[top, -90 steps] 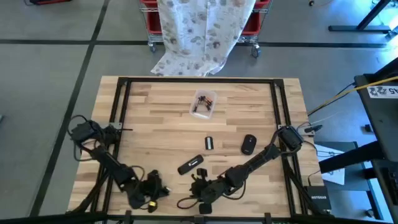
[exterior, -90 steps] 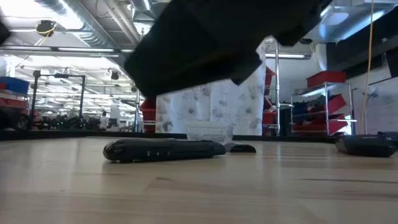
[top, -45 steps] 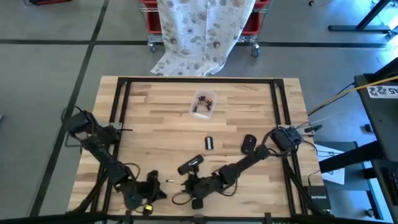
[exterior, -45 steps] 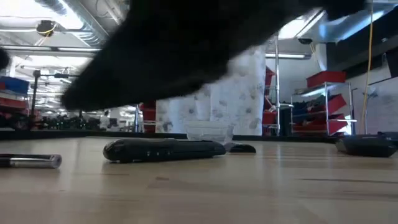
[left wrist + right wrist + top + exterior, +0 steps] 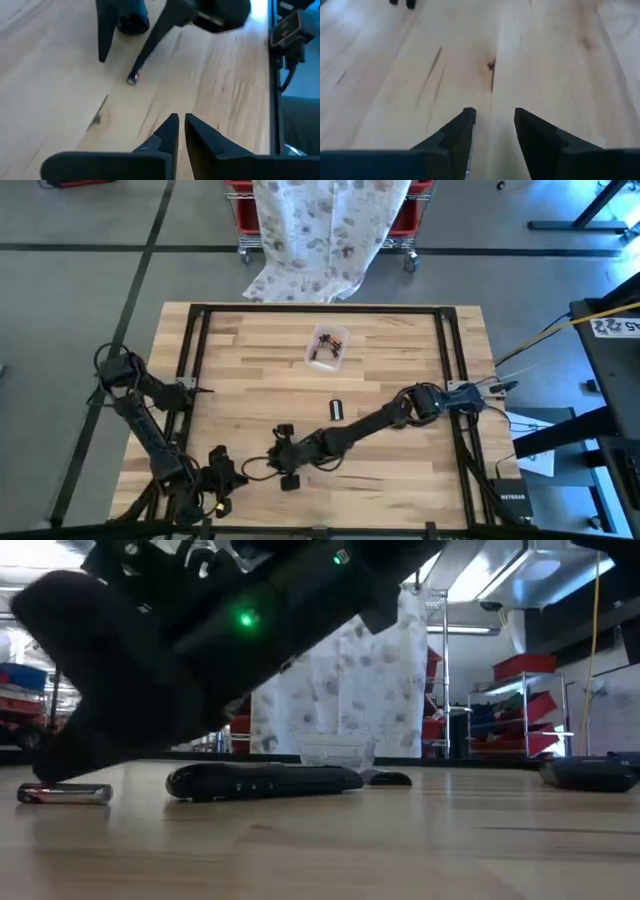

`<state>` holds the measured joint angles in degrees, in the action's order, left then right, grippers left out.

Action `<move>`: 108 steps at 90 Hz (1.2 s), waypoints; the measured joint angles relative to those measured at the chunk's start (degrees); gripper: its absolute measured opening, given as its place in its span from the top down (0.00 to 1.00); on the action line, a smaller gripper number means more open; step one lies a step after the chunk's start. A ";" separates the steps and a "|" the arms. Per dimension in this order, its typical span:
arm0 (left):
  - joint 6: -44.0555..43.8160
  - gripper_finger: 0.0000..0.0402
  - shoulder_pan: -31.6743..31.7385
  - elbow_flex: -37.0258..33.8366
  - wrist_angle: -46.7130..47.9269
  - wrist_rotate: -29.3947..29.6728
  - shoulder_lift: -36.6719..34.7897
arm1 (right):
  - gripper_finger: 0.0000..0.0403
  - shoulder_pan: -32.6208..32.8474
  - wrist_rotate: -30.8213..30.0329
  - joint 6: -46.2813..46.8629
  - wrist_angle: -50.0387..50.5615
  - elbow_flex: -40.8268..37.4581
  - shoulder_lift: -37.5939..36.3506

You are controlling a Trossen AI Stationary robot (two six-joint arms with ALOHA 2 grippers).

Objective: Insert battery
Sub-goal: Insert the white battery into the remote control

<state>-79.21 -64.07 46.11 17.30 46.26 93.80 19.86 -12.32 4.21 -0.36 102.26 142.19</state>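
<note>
Your right gripper hovers low over the counter, fingers apart beside the battery; left gripper fingers nearly together.

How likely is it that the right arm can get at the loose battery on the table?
Probably yes. The right pincer is open and down over the battery, one fingertip right at it. A black remote also lies on the table there; the left pincer waits apart.

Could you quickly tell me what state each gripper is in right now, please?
Left gripper: jaws nearly shut, holding nothing, low over the table's near-left corner.
Right gripper: jaws open, empty, over bare wood beside the battery.
</note>
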 joint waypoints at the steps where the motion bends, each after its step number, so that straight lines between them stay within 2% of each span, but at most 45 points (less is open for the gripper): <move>1: -0.09 0.97 0.00 0.00 0.06 -0.02 0.08 | 0.68 -0.04 -0.09 0.00 0.00 0.01 0.08; 20: -1.37 0.97 -0.05 -0.03 -0.24 -0.41 0.99 | 0.86 0.11 0.73 -0.17 0.87 -0.11 0.79; 31: -1.33 0.97 -0.04 -0.02 -0.09 -0.56 0.94 | 0.90 0.15 0.27 -0.11 1.93 0.78 0.65; 44: -1.17 0.97 -0.04 -0.02 0.00 -0.74 0.94 | 0.87 0.09 -0.49 -0.66 3.77 2.93 0.92; 66: -1.16 0.97 -0.04 -0.02 0.13 -0.69 0.94 | 0.72 -0.11 -3.06 -1.68 11.48 8.31 1.03; 83: -1.16 0.97 -0.04 -0.02 0.13 -0.68 0.94 | 0.63 -0.07 -2.51 -1.18 17.03 10.62 0.98; 97: -1.08 0.97 -0.04 -0.02 0.11 -0.66 0.94 | 0.65 -0.60 -3.97 3.41 16.96 7.15 0.91; 108: -0.95 0.97 -0.04 -0.02 0.07 -0.63 0.94 | 0.76 -1.51 -0.32 6.16 14.58 4.38 0.59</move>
<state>-80.16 -64.12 46.09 17.38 45.63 94.74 18.35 -12.64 10.37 14.22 106.63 142.78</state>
